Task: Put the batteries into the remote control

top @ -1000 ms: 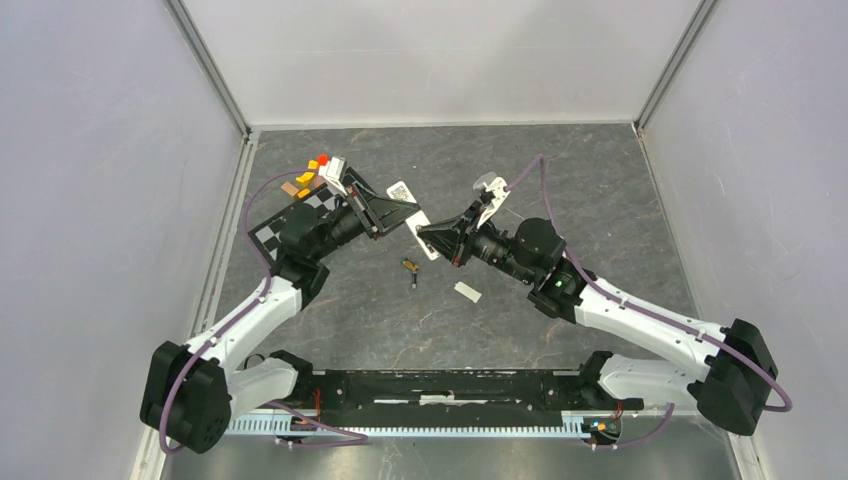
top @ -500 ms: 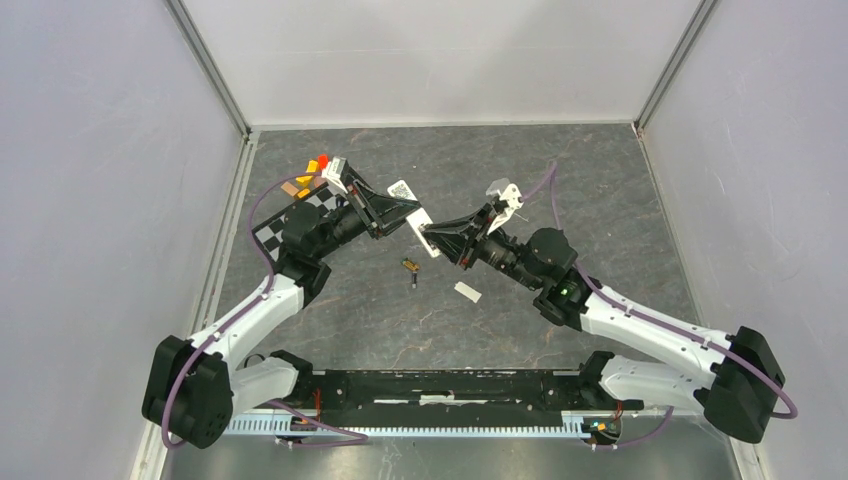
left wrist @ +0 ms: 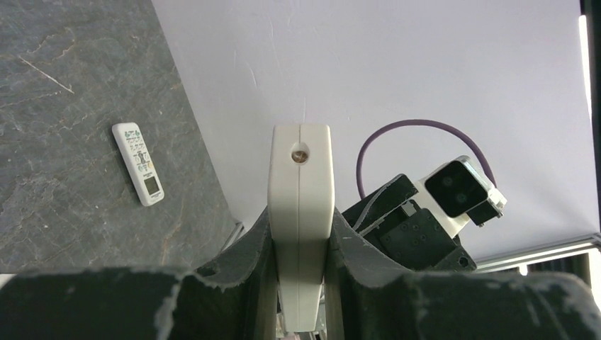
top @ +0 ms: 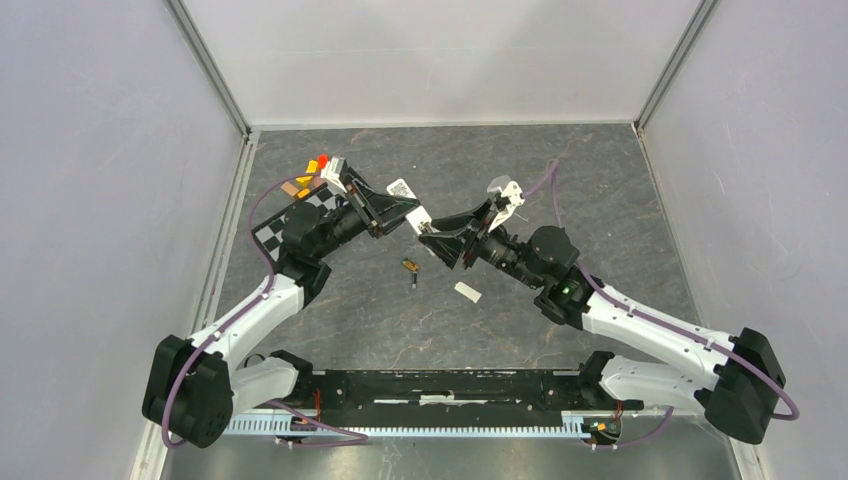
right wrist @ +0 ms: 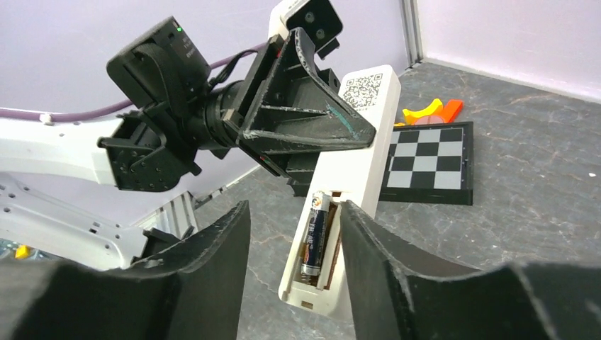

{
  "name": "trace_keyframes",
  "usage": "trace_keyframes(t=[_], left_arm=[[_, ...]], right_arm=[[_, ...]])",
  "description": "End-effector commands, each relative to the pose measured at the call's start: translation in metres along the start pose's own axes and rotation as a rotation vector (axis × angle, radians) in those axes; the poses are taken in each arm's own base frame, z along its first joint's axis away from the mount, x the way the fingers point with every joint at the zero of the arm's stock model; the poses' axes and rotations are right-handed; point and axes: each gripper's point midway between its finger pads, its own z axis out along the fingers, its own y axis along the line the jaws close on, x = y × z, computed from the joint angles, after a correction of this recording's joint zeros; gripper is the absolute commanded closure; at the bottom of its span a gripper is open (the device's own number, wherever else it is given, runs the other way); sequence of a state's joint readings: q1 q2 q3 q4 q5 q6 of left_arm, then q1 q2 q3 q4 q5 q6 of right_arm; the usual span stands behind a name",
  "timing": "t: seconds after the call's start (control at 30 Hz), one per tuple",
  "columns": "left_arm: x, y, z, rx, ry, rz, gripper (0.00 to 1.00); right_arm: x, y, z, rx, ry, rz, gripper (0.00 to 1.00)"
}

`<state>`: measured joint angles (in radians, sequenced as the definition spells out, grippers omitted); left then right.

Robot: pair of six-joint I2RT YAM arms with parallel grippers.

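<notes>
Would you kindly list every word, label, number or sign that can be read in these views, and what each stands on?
No word or number reads clearly.
QR code: on the back of the remote control; no legible letters.
Print on the battery in its compartment: too blurred.
Button markings on the white handset on the table: too small.

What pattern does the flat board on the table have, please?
The board is black-and-white checked; right wrist view shows it best.
</notes>
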<state>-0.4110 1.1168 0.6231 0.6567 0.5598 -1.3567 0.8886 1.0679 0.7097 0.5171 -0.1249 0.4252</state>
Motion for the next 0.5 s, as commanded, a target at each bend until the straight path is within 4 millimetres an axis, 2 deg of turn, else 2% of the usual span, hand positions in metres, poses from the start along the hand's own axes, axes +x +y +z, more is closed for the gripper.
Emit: trace_keyframes(t=[0.0, 0.1, 0.27, 0.37, 0.4, 0.47], left_arm=[[-0.013, -0.043, 0.001, 0.133, -0.051, 0.065, 0.98], [-0.021, -0.049, 0.006, 0.150, -0.080, 0.102, 0.98], [-0.027, -0.057, 0.011, 0.167, -0.091, 0.148, 0.98], [-0.031, -0.062, 0.011, 0.182, -0.108, 0.157, 0.98], [-0.032, -0.064, 0.012, 0.188, -0.112, 0.157, 0.98], [-0.034, -0.069, 0.013, 0.198, -0.118, 0.162, 0.98]], right_arm=[[-0.011, 0.002, -0.001, 0.032, 0.015, 0.074, 0.37], [-0.026, 0.004, -0.003, 0.052, -0.023, 0.122, 0.26], [-0.050, -0.005, -0.013, 0.137, -0.113, 0.181, 0.14], [-0.052, -0.028, -0.029, 0.292, -0.181, 0.366, 0.02], [-0.049, -0.033, -0.035, 0.313, -0.223, 0.460, 0.02], [-0.051, -0.030, -0.043, 0.258, -0.320, 0.589, 0.02]])
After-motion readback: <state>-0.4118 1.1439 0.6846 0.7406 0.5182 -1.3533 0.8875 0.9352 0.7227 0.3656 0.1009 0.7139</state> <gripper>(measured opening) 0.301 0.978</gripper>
